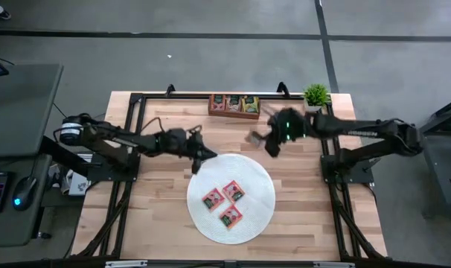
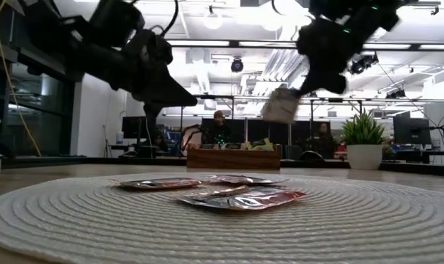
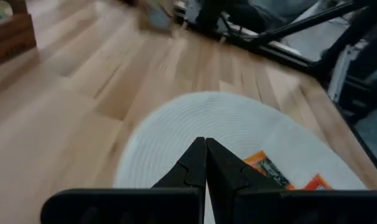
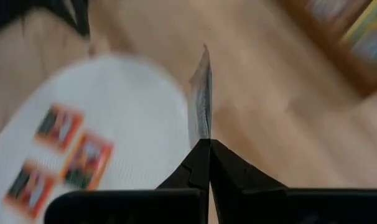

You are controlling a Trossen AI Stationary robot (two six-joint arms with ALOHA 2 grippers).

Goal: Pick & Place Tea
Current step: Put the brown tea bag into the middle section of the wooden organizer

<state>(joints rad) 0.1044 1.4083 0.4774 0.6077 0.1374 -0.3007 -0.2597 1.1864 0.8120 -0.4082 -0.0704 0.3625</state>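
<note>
Three red-orange tea packets (image 1: 213, 199) (image 1: 234, 191) (image 1: 230, 216) lie flat on the round white mat (image 1: 255, 179); they also show in the low view (image 2: 240, 196). More packets sit in the brown wooden tray (image 1: 234, 105) at the far edge. My right gripper (image 1: 269, 143) hangs in the air between tray and mat, shut on one pale tea packet (image 1: 254, 137) (image 2: 280, 105). My left gripper (image 1: 199, 158) (image 3: 205, 143) is shut, holds nothing, and hovers over the mat's far-left rim. My right gripper pinches the tea packet by one edge (image 4: 204, 132) between its two fingers. The packet sticks out beyond the fingertips, edge-on in the right wrist view. It is lifted clear of the table, in the air (image 2: 280, 105), between the mat and the tray.
A small potted plant (image 1: 315, 94) stands at the far right corner beside the tray. Black frame rails (image 1: 136, 134) run along the table's left, right and far sides. Bare wood lies between the mat and the tray. People sit in the room behind (image 2: 220, 126).
</note>
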